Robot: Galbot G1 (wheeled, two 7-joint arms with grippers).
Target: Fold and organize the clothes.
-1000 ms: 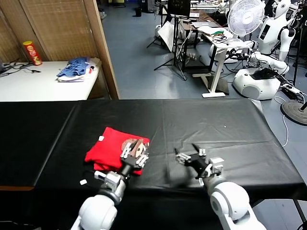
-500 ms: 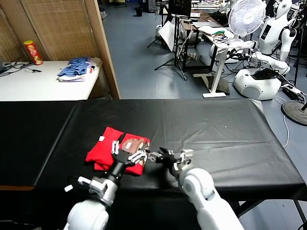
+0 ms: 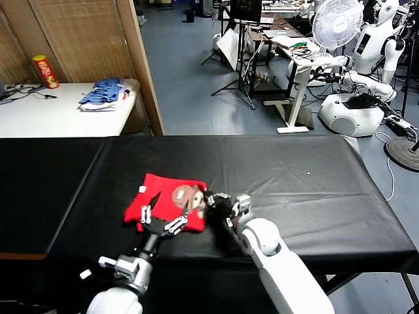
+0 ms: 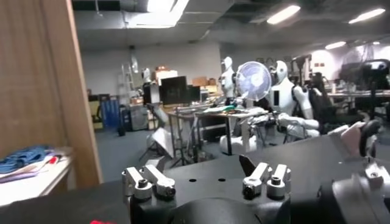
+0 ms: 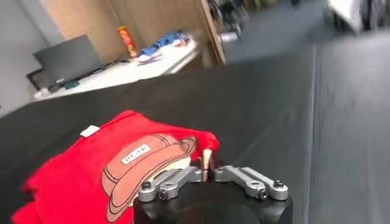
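Note:
The red T-shirt [image 3: 157, 186] lies folded on the black table [image 3: 294, 183], left of centre, with its brown-and-white print [image 3: 186, 195] facing up at its right side. My left gripper [image 3: 171, 208] is open and hovers over the shirt's near half. In the left wrist view the left gripper [image 4: 198, 176] is empty and shows spread fingers. My right gripper [image 3: 211, 199] is shut, with its tips at the shirt's right edge. In the right wrist view the right gripper's [image 5: 206, 159] closed tips touch the shirt's [image 5: 91, 164] corner beside the print [image 5: 140, 164]. A bit of cloth shows between the tips.
A white side table [image 3: 39, 118] at the back left holds a blue striped pile [image 3: 101, 93] and a red can [image 3: 44, 72]. A wooden partition [image 3: 141, 65] stands behind the black table. A fan [image 3: 336, 23] and other robots stand at the back right.
My right gripper has swung left across the table to the shirt's right edge and closed. My left gripper has pulled back toward me, opened wider, and risen over the shirt.

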